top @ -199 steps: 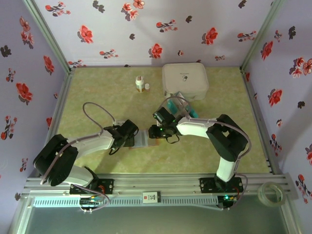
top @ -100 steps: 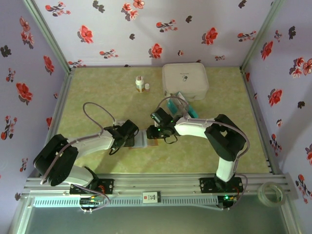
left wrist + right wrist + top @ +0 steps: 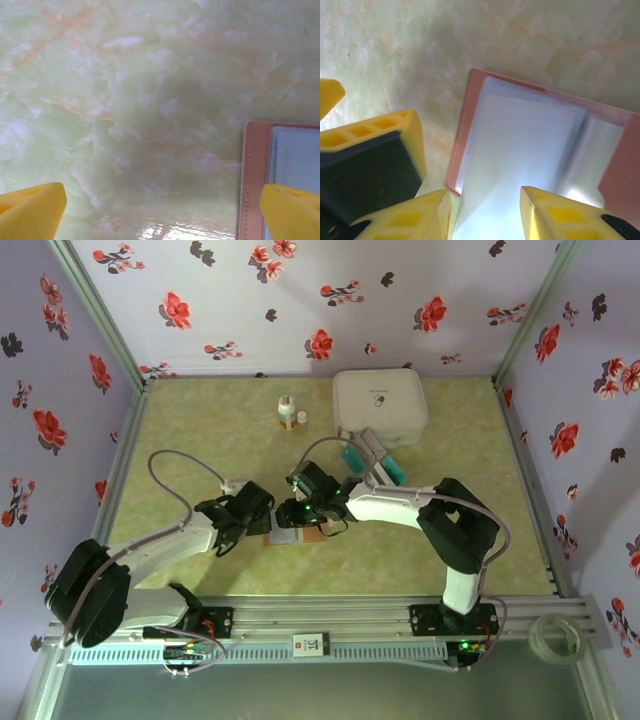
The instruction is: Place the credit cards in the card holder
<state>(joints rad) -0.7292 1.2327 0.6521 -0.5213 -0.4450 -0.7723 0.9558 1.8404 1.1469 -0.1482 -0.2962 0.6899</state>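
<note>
Overhead, the card holder [image 3: 290,536] lies opened flat at mid-frame on the marbled green table [image 3: 200,430]. Its grey-blue lining faces up and its long axis runs left to right, between the left gripper [image 3: 256,512] and the right gripper [image 3: 297,512]. The credit cards [image 3: 390,470] lie loosely piled just below a white box [image 3: 380,405], upper right of centre.

From the left wrist, that gripper's jaws are spread wide with nothing between them. The holder's stitched tan edge stands vertical at lower right.

From the right wrist, the open holder slants across centre. The yellow fingertips [image 3: 560,215] stand part-way apart on either side of a pale sheet; whether they grip it cannot be told.
</note>
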